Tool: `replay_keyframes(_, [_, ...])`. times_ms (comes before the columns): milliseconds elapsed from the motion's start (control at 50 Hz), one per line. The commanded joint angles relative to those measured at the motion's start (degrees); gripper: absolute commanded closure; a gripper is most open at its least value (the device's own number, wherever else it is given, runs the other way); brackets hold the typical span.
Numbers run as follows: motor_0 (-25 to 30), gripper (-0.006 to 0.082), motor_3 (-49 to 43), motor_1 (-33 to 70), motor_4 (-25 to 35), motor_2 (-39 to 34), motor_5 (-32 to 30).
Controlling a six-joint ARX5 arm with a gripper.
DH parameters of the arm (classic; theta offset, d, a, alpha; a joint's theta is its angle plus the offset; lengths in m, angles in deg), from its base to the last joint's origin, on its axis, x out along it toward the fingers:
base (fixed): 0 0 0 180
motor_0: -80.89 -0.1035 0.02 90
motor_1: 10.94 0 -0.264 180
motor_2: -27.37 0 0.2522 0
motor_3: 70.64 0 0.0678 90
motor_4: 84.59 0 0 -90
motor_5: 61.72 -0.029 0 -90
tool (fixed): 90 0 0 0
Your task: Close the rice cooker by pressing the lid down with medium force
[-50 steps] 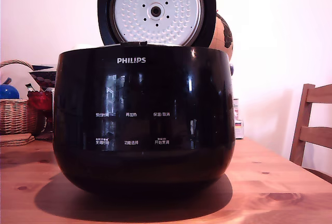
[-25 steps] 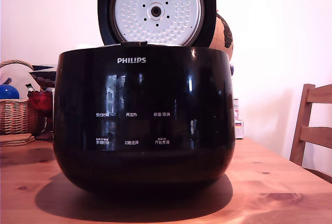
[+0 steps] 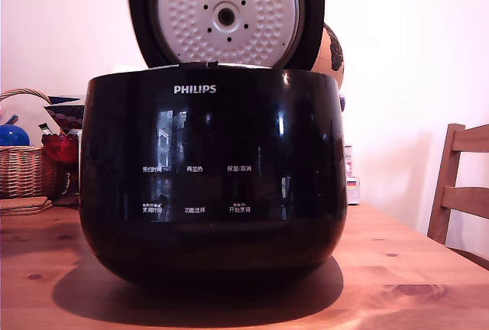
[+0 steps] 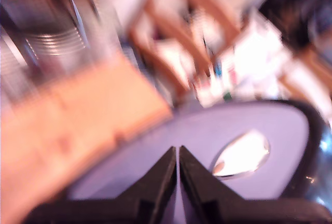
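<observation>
Exterior view: the table (image 3: 412, 269) of pale wood fills the lower frame; the rice cooker (image 3: 213, 173) sits on it at centre, black and glossy, its PHILIPS logo facing the camera; the lid (image 3: 226, 14) stands open at the top centre, its dimpled metal plate showing; a chair (image 3: 460, 189) is at the right edge, a wicker basket (image 3: 23, 163) at the left; in the blurred wrist view the gripper (image 4: 178, 154) is at the lower centre, fingers pressed together, holding nothing.
</observation>
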Motion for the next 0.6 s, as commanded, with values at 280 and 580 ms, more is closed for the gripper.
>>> replay_keyframes(280, [6.3, 0.0787, -11.4, 1.0, -13.8, -1.0, -7.4])
replay_keyframes(580, [8.3, 0.0787, -11.5, 1.0, -18.1, -1.2, -7.4])
